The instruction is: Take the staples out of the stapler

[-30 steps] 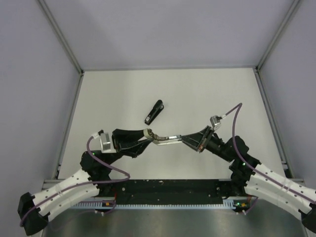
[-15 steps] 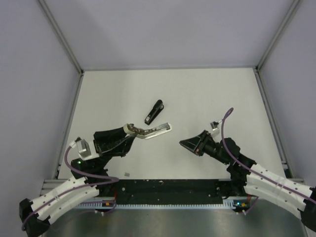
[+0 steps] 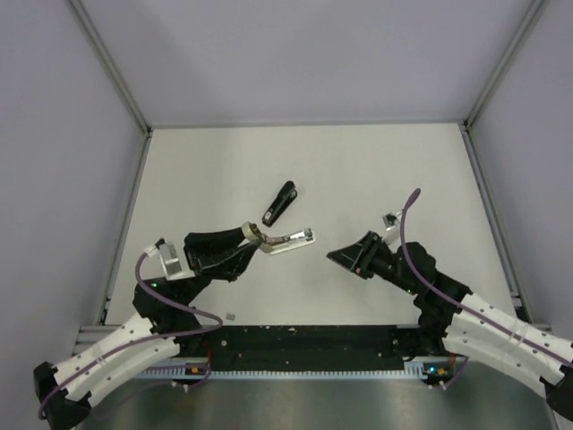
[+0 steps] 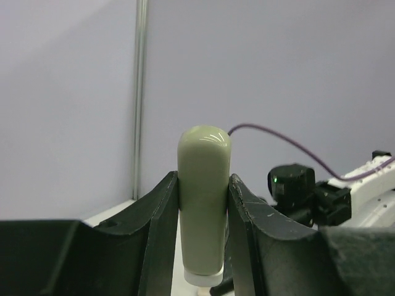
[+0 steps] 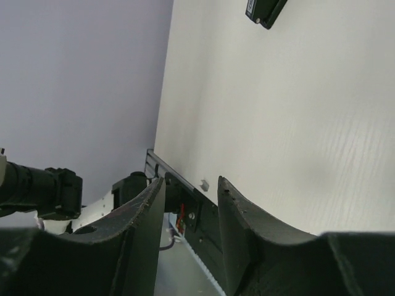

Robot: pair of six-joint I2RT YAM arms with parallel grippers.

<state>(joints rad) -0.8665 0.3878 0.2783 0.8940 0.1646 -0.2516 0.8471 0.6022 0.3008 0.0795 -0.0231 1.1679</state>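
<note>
The black stapler lies on the white table, a little beyond both grippers; its end also shows at the top of the right wrist view. My left gripper is shut on a pale grey opened stapler and holds it above the table, the stapler pointing right. In the left wrist view the pale stapler stands upright between the fingers of my left gripper. My right gripper is open and empty, to the right of the pale stapler's free end and apart from it; its gap holds nothing.
A small white bit lies on the table near the front rail and shows in the right wrist view. Grey walls with metal corner posts enclose the table. The black front rail runs between the arm bases.
One second ago both grippers met at the pale stapler. The right gripper has let go and moved down. The left gripper keeps the pale stapler, pulled back left.
</note>
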